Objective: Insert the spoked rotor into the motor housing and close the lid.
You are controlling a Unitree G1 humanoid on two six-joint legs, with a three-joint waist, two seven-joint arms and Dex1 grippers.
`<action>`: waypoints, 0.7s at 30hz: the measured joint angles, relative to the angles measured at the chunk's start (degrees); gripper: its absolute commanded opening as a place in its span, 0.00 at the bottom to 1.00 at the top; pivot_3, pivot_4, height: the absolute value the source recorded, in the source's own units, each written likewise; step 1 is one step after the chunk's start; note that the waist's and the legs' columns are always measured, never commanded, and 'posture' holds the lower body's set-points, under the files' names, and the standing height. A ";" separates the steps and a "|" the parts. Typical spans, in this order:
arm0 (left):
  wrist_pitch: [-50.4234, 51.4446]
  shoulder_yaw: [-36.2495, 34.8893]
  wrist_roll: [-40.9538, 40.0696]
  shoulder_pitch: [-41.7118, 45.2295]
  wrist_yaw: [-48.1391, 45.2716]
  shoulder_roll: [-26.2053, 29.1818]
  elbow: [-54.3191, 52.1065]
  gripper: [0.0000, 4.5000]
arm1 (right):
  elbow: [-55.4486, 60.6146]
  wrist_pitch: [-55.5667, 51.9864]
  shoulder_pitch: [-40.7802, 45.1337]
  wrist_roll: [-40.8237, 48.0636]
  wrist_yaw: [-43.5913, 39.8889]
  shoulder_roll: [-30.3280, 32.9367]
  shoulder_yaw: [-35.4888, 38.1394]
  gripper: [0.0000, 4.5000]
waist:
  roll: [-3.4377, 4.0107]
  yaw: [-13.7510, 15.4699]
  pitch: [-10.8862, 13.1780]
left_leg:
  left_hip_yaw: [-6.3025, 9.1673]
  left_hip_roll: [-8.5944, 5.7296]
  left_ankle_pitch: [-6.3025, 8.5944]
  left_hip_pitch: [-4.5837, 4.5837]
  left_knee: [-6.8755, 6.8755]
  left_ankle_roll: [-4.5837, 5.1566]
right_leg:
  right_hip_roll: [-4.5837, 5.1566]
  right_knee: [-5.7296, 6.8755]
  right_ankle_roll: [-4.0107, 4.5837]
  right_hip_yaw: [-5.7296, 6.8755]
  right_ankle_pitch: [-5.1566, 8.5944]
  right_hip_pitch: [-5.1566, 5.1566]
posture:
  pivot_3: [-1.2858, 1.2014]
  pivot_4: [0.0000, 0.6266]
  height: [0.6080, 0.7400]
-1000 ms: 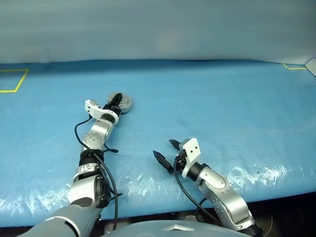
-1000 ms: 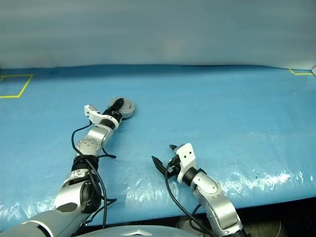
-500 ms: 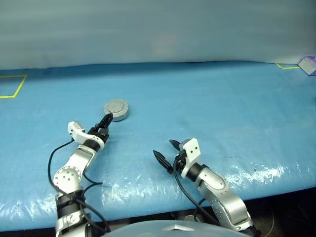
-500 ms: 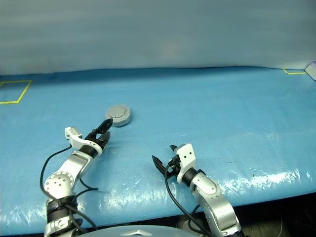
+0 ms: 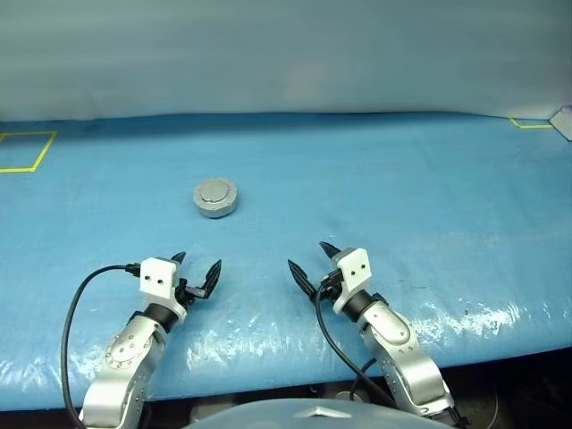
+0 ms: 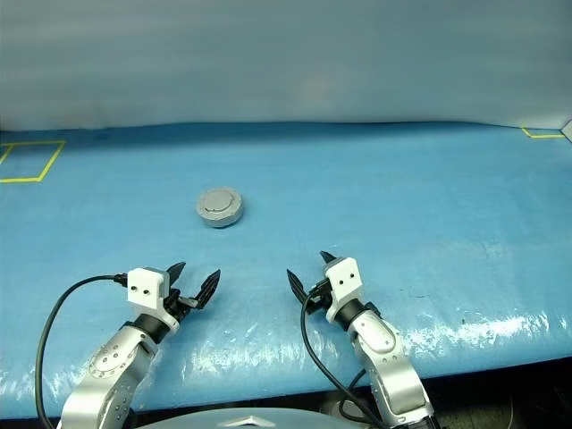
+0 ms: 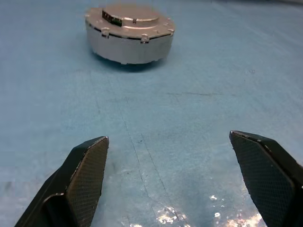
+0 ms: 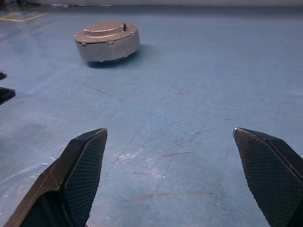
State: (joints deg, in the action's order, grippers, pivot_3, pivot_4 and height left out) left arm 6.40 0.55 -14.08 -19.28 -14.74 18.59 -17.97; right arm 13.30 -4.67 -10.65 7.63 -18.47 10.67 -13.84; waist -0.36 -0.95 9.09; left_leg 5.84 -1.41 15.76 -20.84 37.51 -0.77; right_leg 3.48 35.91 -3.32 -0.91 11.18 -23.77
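A round grey motor housing stands on the blue table, left of centre and further back. The lid, grey with a scalloped edge, sits closed on top of it. The spoked rotor is hidden. My left gripper hovers open near the table's front edge, well short of the housing and holding nothing. My right gripper is beside it to the right, also open and empty, pointing toward the housing. The left fingertips show at the edge of the right wrist view.
A blue plastic sheet covers the table. A yellow tape square marks its far left and a yellow corner its far right, next to a small pale object. A grey wall rises behind.
My left gripper has let go of the lidded housing, drawn back to the table's front edge and rolled so its fingers lie side by side. The right gripper has barely moved.
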 measured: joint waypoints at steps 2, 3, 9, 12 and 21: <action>-4.63 0.18 4.57 0.08 1.42 -0.76 1.20 0.99 | -1.26 2.92 -0.39 -1.76 1.86 -0.64 0.94 1.00 | -0.02 0.03 0.01 | 0.01 0.00 0.00 -0.05 -0.01 0.01 | 0.01 -0.02 0.00 0.01 0.00 -0.03 | 0.52 0.24 1.00; -7.14 0.16 6.68 0.17 2.35 -1.29 1.97 0.99 | -2.12 4.52 -0.99 -2.77 3.30 -1.21 1.95 1.00 | -0.02 0.14 0.01 | 0.01 0.00 0.01 -0.05 -0.03 0.01 | 0.01 -0.05 0.00 0.02 0.00 -0.03 | 0.52 0.24 1.00; -13.28 0.35 11.50 -0.83 4.68 -4.58 4.61 0.99 | -6.01 9.14 -2.74 -5.18 8.48 -3.63 5.38 1.00 | -0.01 0.06 0.04 | 0.00 0.02 0.01 -0.05 -0.08 0.03 | 0.01 -0.05 0.00 0.03 0.01 -0.06 | 0.52 0.24 1.00; -13.64 0.81 11.91 -1.38 4.62 -5.26 4.88 0.99 | -6.35 9.71 -2.90 -5.35 8.60 -4.13 5.60 1.00 | 0.01 -0.03 0.05 | 0.01 0.04 0.01 -0.05 -0.07 0.03 | 0.01 -0.03 0.01 0.05 0.02 -0.06 | 0.52 0.24 1.00; -13.32 0.59 11.74 -1.23 4.16 -6.58 4.89 0.99 | -6.58 9.75 -1.94 -6.33 8.37 -4.32 5.26 1.00 | 0.01 -0.21 0.06 | 0.02 0.04 0.01 -0.05 -0.07 0.03 | 0.01 -0.02 0.02 0.09 0.03 -0.04 | 0.52 0.24 1.00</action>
State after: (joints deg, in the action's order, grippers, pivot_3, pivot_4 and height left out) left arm -6.92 1.14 -2.34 -20.51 -10.58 12.01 -13.08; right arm 6.72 5.08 -12.59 1.30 -10.09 6.36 -8.58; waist -0.35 -1.16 9.15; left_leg 5.86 -1.37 15.78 -20.89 37.44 -0.73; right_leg 3.49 35.88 -3.30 -0.83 11.21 -23.81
